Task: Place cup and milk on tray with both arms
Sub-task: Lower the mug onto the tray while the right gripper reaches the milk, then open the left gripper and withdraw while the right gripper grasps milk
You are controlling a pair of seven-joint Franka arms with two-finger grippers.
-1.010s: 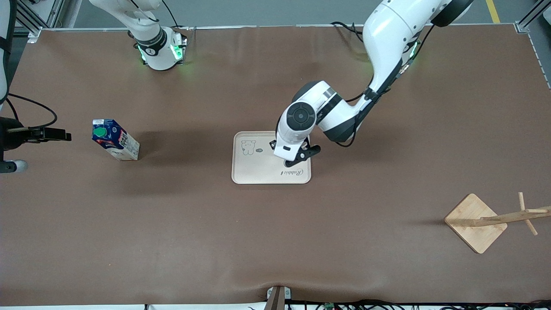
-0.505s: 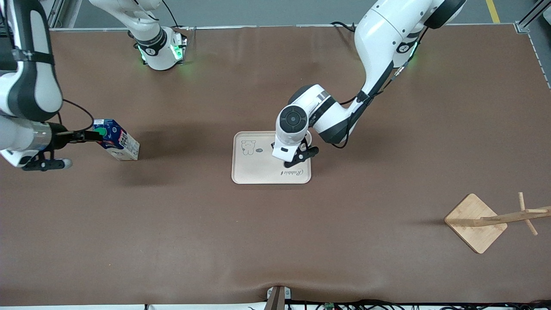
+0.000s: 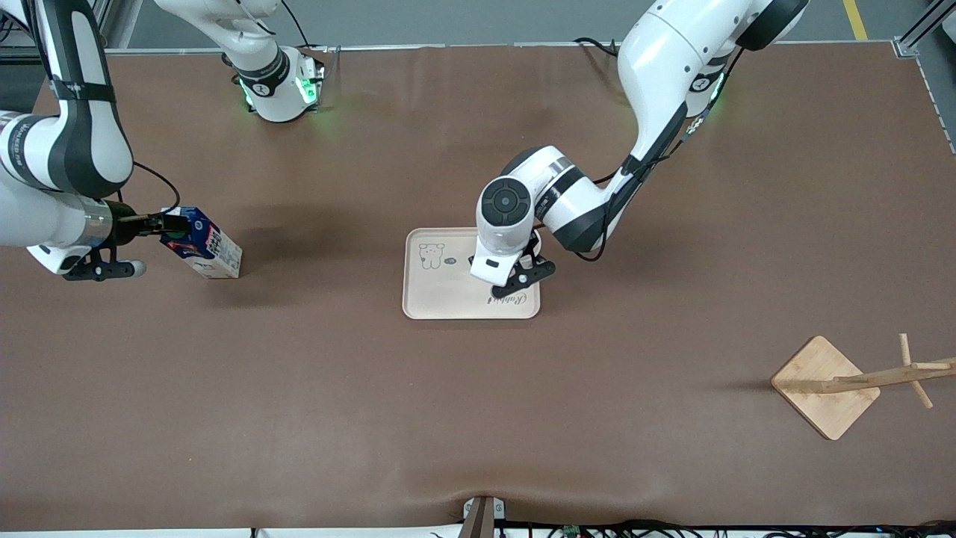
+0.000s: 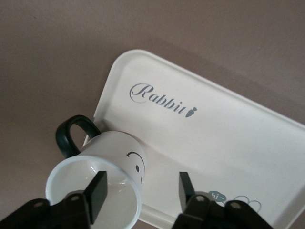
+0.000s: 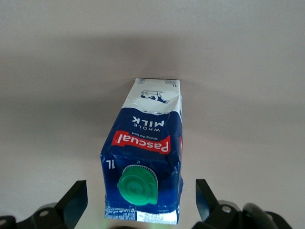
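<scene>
The beige tray (image 3: 441, 299) lies mid-table. My left gripper (image 3: 515, 273) is low over the tray's end toward the left arm. In the left wrist view the white smiley cup (image 4: 119, 152) stands upright at the edge of the tray (image 4: 214, 143). My left gripper (image 4: 141, 188) is open, with one finger inside the cup and one outside its wall. In the front view the cup is hidden under the wrist. The dark-blue milk carton (image 3: 205, 250) stands on the table toward the right arm's end. My right gripper (image 3: 172, 224) is open, its fingers either side of the milk carton's (image 5: 147, 143) gable top; it also shows in the right wrist view (image 5: 140, 202).
A wooden stand with a square base (image 3: 825, 385) and a leaning pegged post stands toward the left arm's end, nearer the front camera. Brown table surface lies between the carton and the tray.
My right arm has swung in from the table's end until its gripper straddles the carton's top. My left gripper has shifted slightly over the tray.
</scene>
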